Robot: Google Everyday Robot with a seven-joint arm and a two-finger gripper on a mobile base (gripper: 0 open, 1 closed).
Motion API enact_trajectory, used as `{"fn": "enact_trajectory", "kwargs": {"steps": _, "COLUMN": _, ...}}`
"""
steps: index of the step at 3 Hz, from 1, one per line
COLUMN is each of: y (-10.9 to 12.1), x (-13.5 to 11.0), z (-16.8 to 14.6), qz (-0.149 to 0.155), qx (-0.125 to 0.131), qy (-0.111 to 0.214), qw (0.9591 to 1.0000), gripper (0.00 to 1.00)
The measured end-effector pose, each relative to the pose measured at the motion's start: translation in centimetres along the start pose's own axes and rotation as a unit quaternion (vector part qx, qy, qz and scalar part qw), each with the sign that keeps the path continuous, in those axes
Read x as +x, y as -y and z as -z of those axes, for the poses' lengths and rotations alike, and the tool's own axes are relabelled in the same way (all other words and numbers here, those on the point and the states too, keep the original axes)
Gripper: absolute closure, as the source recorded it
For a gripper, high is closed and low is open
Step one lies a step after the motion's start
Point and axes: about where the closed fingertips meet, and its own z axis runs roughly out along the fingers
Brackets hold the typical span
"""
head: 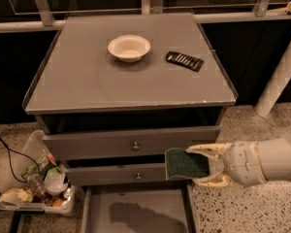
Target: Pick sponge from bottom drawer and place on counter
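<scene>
My gripper (200, 165) reaches in from the right, in front of the cabinet's middle drawer, and is shut on the sponge (184, 163). The sponge's dark green face points at the camera. It hangs above the right side of the open bottom drawer (136, 212), a flat grey tray pulled out at floor level. The counter (87, 81) is the grey top of the cabinet, well above the sponge.
A white bowl (129, 47) and a flat black ridged object (184, 60) lie on the counter's far half. Two grey drawers with round knobs (135, 146) stand slightly open. A clear bin of clutter (36, 188) sits on the floor at left. A white pole (281, 67) stands at right.
</scene>
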Motion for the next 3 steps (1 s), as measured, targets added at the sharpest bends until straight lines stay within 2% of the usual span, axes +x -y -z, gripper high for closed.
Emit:
{"fn": "enact_trajectory", "kwargs": {"steps": 1, "y": 3.2, "x": -3.5, "z": 2.5, "qz": 0.028, "qx": 0.005, "qy": 0.002, "qw": 0.9996, "gripper": 1.0}}
{"fn": "enact_trajectory", "kwargs": {"steps": 2, "y": 8.9, "x": -8.3, "z": 4.1, "qz": 0.043, "qx": 0.024, "qy": 0.0, "qw": 0.9988, "gripper": 1.0}}
{"fn": "enact_trajectory", "kwargs": {"steps": 3, "y": 8.9, "x": -8.3, "z": 4.1, "qz": 0.043, "qx": 0.024, "qy": 0.0, "qw": 0.9988, "gripper": 1.0}}
